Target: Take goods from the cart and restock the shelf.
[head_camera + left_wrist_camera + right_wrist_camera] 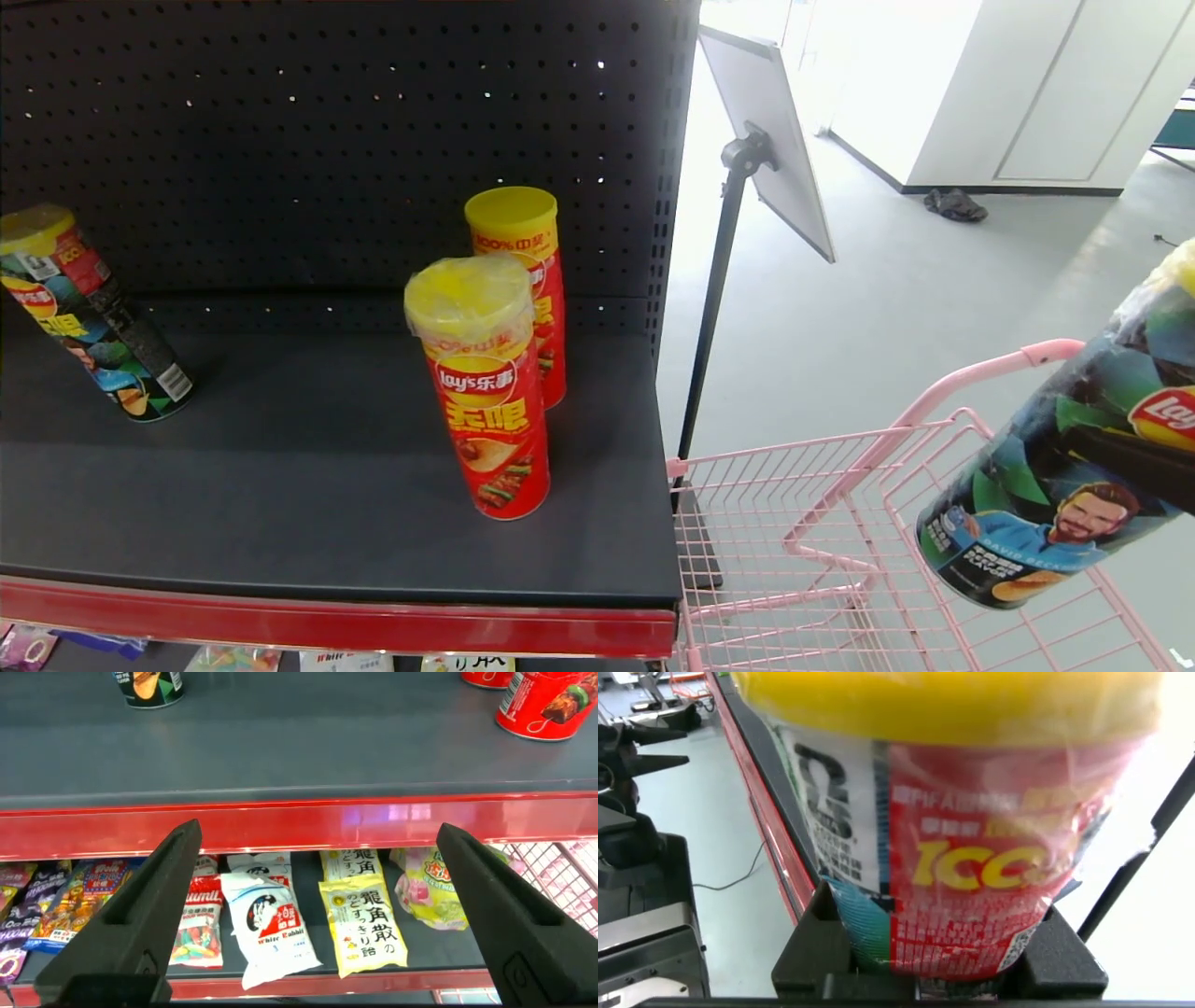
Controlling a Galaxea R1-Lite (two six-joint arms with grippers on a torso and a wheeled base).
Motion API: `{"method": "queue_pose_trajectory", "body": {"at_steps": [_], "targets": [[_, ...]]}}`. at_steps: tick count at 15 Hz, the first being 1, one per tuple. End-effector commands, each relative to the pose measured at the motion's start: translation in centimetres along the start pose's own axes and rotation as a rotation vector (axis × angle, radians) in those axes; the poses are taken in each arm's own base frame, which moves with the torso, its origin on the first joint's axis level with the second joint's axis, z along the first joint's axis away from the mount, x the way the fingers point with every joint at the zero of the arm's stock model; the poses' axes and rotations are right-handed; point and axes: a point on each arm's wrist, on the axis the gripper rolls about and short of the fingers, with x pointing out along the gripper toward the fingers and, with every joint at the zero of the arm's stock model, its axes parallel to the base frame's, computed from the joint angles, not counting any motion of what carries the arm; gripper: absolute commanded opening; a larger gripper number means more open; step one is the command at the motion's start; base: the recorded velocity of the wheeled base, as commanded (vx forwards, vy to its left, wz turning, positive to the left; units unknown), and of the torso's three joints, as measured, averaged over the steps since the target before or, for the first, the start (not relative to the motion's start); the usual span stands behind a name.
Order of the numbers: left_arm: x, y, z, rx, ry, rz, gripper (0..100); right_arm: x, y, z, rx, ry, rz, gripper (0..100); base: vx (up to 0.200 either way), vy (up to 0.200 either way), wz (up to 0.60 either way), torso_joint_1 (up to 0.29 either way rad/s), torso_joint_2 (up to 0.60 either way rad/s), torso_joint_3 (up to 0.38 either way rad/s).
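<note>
A dark blue-green chip can [1064, 467] with a yellow lid hangs tilted above the pink wire cart [840, 523] at the right. My right gripper [943, 957] is shut on it, one dark finger [1144, 471] crossing its side. On the black shelf [308, 485] stand two red chip cans, one in front [485, 392] and one behind [527, 280]. A second dark can [93, 317] stands at the shelf's left. My left gripper [318, 831] is open and holds nothing, in front of the shelf's red front edge [299, 821].
A lower shelf [392, 975] holds several snack packets [271, 929]. A black perforated back panel [327, 140] closes the shelf behind. A sign on a black pole [719, 280] stands between shelf and cart. The shelf is bare between the left can and the red cans.
</note>
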Motion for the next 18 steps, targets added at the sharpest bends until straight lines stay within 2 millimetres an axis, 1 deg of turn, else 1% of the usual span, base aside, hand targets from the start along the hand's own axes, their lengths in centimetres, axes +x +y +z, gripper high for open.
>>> {"method": "queue_pose_trajectory", "body": {"at_steps": [1,6,9,12,18], "targets": [[0.01,0.0,-0.01,0.001,0.002,0.0,100,-0.18,0.28,0.0,-0.005,-0.003,-0.001,0,-0.2,0.0,0.0,0.012,0.01,0.002],[0.01,0.0,-0.01,-0.001,0.002,0.0,100,-0.33,0.65,-0.6,0.012,0.007,0.008,0,-0.2,0.0,0.0,-0.001,0.0,-0.001],[0.01,0.0,-0.01,-0.001,0.002,0.0,100,-0.5,0.94,-0.49,0.003,0.001,0.006,0,0.0,0.0,0.0,0.0,0.0,0.0],[0.01,0.01,-0.01,-0.001,0.002,0.005,100,-0.61,1.11,-0.78,0.011,0.006,0.005,0,0.0,0.0,0.0,0.0,0.0,0.0],[0.01,0.02,-0.01,-0.001,0.002,0.011,100,-0.63,1.11,-0.93,0.016,0.01,0.003,0,0.0,0.2,0.0,0.004,0.0,-0.002]]}}
